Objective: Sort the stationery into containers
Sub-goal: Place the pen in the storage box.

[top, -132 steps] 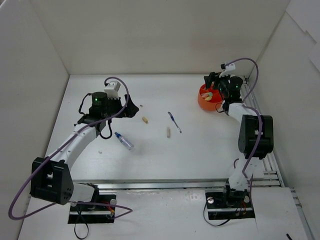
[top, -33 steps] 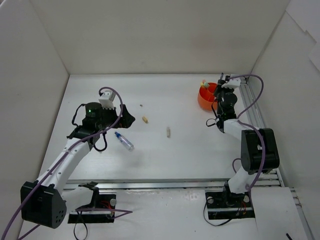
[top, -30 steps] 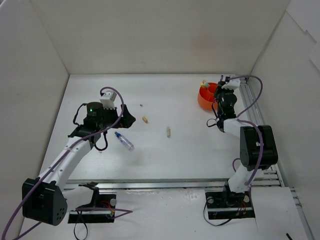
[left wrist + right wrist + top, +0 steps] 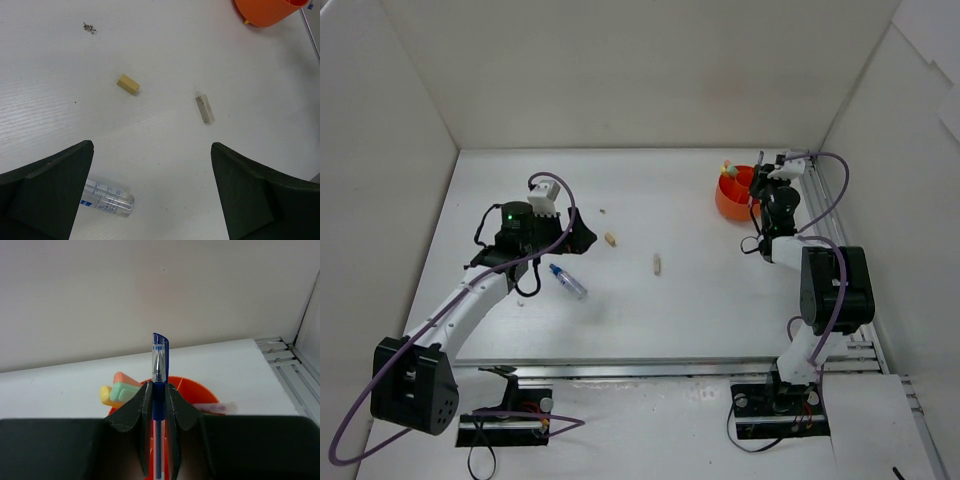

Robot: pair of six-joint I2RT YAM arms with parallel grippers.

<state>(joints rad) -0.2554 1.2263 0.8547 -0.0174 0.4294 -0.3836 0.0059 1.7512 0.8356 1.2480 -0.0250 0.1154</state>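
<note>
Change: The slim blue pen with a clear barrel that lay mid-table seconds ago is off the white table. The right arm, earlier bent over the pot, now stands just beside it. The left arm has edged inward.
Right gripper: Clamped tight on the blue pen, whose capped end juts out past the fingertips.
Left gripper: Spread wide, holding nothing, poised over the table.
Container: The round orange plastic pot sits at the far right of the table, directly beyond the right fingers in the wrist view.
In the pot: Orange highlighter, yellow highlighter and green highlighter on the left, and a clear pen leaning right.
Still loose: A beige stub, a pale grey stick and a blue-capped clear tube, all apart from one another, with the tube nearest the left fingers.
</note>
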